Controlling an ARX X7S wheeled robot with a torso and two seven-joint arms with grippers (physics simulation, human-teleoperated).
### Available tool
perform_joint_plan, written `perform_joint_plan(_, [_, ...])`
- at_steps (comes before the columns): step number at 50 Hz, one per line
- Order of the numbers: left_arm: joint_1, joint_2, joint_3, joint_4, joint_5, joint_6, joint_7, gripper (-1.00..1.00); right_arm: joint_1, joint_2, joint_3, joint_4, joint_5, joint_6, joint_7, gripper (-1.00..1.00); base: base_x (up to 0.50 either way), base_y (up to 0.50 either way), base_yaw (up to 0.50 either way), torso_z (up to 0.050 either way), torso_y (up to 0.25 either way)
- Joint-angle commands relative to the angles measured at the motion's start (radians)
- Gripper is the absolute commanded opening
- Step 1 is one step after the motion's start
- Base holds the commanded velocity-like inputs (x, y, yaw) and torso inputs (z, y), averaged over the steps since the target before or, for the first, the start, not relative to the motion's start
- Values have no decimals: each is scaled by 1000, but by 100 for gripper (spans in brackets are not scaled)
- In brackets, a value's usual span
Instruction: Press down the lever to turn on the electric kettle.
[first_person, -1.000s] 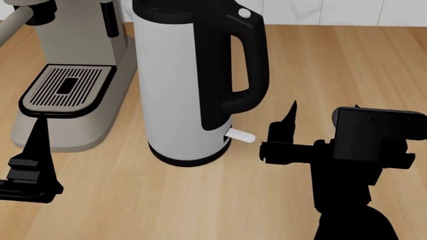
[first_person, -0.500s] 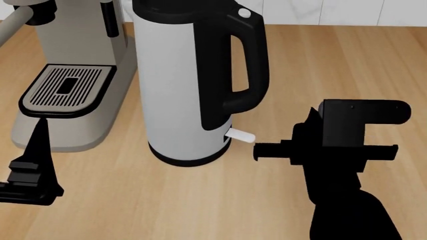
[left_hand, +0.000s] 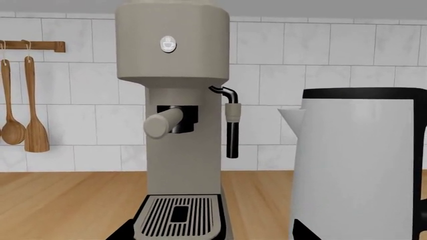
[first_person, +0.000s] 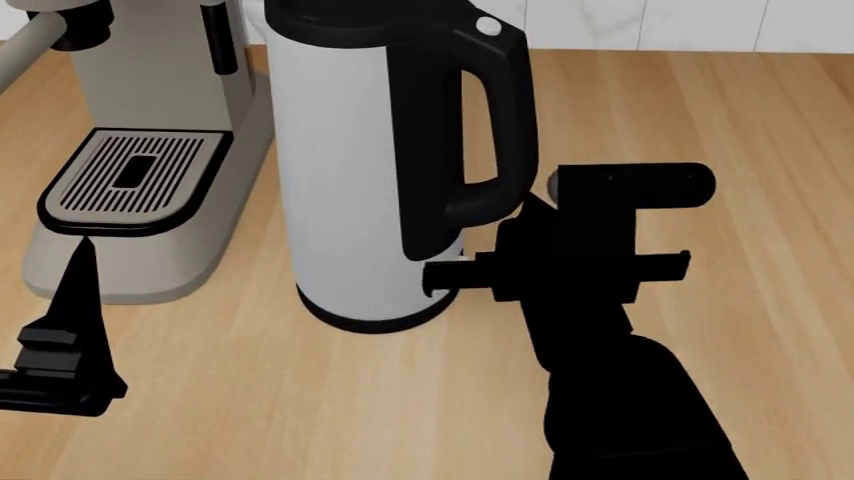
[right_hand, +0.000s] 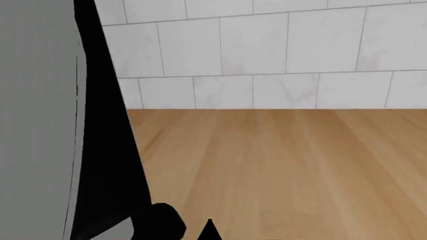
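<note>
coffee machine, electric kettle, wooden spoons

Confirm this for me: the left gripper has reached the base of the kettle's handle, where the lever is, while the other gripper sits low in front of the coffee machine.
Not quite: it is the right gripper at the base of the kettle handle, covering the lever's spot, as the head view shows. The left gripper is the one low in front of the coffee machine.

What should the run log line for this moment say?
right gripper: at lever under black handle of tall white electric kettle | lever: hidden | left gripper: idle by beige coffee machine
</note>
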Motion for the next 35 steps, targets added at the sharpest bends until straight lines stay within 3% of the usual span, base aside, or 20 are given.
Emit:
perform_joint_plan(1, [2, -8, 0, 10, -7, -7, -8, 100, 20, -35, -49, 91, 6, -49, -38, -100, 0, 0, 3, 0, 0])
perform_joint_plan(35, [22, -18, -26, 21, -46, 13, -18, 100, 9, -55, -120, 502, -37, -319, -51, -100, 2, 1, 2, 0, 0])
